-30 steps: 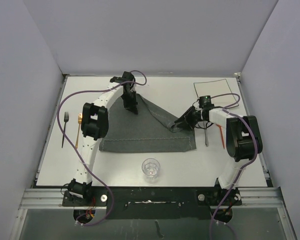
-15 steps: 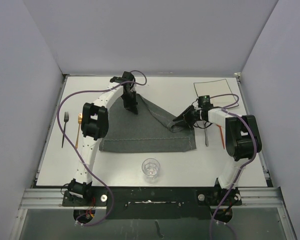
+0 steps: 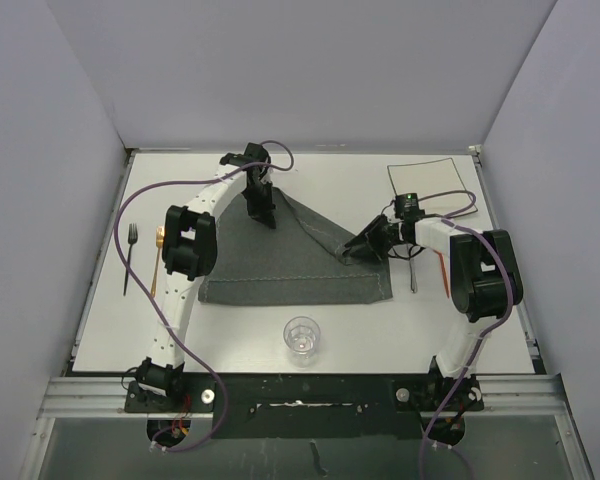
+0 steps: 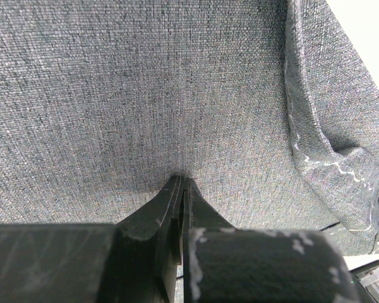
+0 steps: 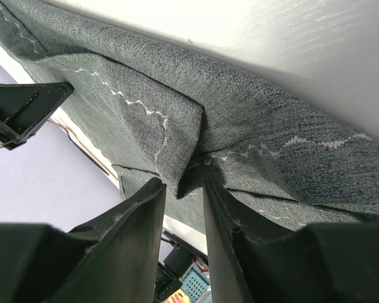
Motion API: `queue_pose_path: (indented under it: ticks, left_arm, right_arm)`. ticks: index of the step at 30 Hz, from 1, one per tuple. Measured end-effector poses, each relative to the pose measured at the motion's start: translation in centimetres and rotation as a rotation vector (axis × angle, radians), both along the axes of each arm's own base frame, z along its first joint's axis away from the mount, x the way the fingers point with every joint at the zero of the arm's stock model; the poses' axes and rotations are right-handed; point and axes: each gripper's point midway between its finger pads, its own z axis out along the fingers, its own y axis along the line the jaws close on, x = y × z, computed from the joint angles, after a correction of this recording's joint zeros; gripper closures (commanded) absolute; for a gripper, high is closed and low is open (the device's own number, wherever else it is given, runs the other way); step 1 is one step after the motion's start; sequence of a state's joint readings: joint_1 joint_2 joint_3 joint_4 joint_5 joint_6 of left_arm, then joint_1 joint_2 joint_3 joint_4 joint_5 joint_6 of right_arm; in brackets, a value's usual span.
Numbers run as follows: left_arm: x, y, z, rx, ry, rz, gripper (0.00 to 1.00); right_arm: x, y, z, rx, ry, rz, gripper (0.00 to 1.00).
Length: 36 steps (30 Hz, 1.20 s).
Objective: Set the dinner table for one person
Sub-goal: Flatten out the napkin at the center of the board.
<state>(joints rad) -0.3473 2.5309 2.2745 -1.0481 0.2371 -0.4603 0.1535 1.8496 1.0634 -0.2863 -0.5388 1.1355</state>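
Note:
The dark grey placemat [image 3: 280, 268] lies mid-way on the white dinner table [image 3: 370, 325], its right back corner folded over. My left gripper [image 3: 263, 214] is shut, and its tips [image 4: 180, 180] press onto the cloth [image 4: 145, 82] near the back left corner. My right gripper [image 3: 353, 248] is at the folded corner. Its jaws [image 5: 184, 186] stand apart, with a loose fold of the placemat [image 5: 252, 126] hanging between them. The fold lies against the left finger and is clear of the right one.
A fork [image 3: 130, 257] and a gold-handled utensil [image 3: 155, 262] lie at the left. A clear glass [image 3: 301, 336] stands near the front edge. A square white plate [image 3: 428, 180] sits at the back right. A silver utensil [image 3: 412, 272] and a red-handled one [image 3: 443, 270] lie under the right arm.
My right gripper has shifted slightly to the left, and its jaws have parted a little. The left arm has not moved.

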Motion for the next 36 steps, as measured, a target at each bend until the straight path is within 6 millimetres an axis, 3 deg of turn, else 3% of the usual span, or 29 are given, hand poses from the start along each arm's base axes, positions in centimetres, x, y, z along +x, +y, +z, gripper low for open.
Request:
queue_pose_path:
  ticks: [10,19,23,28,33,36]
  left_arm:
    - [-0.1,0.0,-0.1,-0.001,0.003,-0.001,1.0]
    - [-0.1,0.0,-0.1,-0.001,0.003,-0.001,1.0]
    - [-0.1,0.0,-0.2,-0.007,0.005,-0.001,1.0]
    - [-0.1,0.0,-0.2,-0.008,0.005,-0.001,1.0]
    - [-0.1,0.0,-0.2,-0.011,0.005,-0.003,1.0]
    - [-0.1,0.0,-0.2,-0.012,0.005,-0.006,1.0]
  right_arm:
    - [-0.3,0.8,0.0,0.007,0.013,0.002,0.67]
    - [-0.9,1.7,-2.1,0.006,0.067,0.018,0.67]
    - [-0.7,1.7,-2.1,0.004,0.065,0.014,0.71]
    - [-0.1,1.5,-2.0,-0.018,0.054,0.004,0.77]
    - [0.9,1.3,-1.5,-0.059,0.023,0.006,0.96]
    - [1.5,1.1,-1.1,-0.086,0.0,0.012,1.0]
